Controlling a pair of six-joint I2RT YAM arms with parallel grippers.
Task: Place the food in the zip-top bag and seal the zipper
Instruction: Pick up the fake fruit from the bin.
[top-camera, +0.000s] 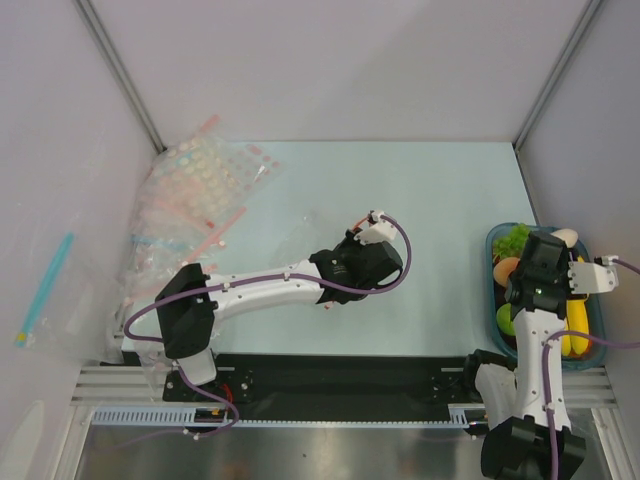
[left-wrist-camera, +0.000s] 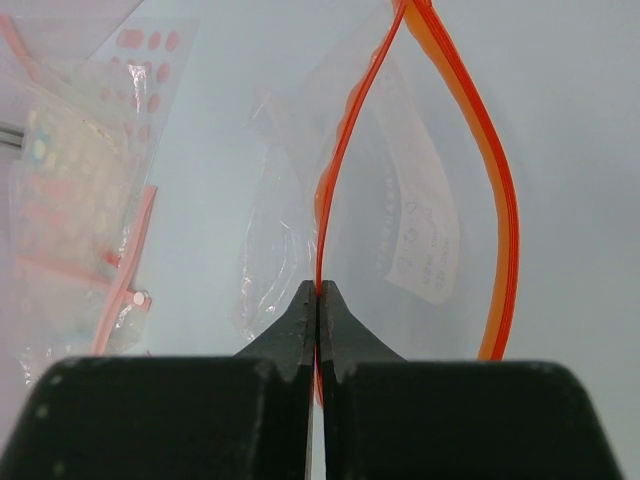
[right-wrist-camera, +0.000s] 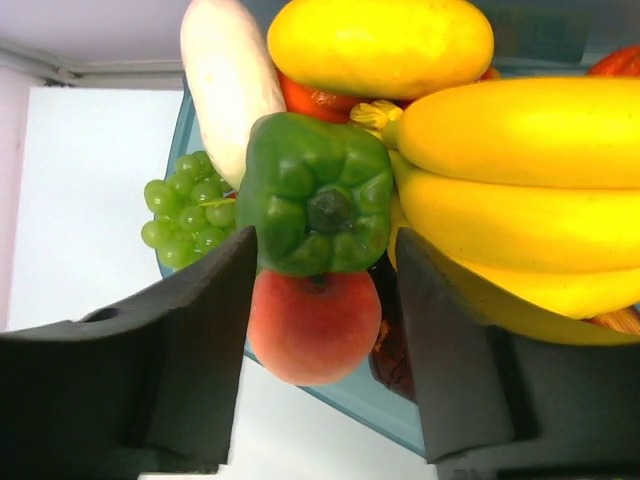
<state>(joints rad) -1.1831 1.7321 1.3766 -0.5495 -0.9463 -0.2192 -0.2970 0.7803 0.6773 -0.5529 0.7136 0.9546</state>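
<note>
The left gripper (left-wrist-camera: 318, 292) pinched the red-orange zipper (left-wrist-camera: 340, 170); the right gripper (right-wrist-camera: 325, 240) flanked a green pepper (right-wrist-camera: 315, 195), grip uncertain.

The top view looks down on the bench (top-camera: 420, 200) from above and behind the arm bases (at its bottom edge). The left wrist view peers close past the left fingers (left-wrist-camera: 290, 335) into the zip-top bag (left-wrist-camera: 420, 230). The right wrist view hangs near the food (right-wrist-camera: 315, 195) in the tray (right-wrist-camera: 345, 408), which the top view shows at its right.
</note>
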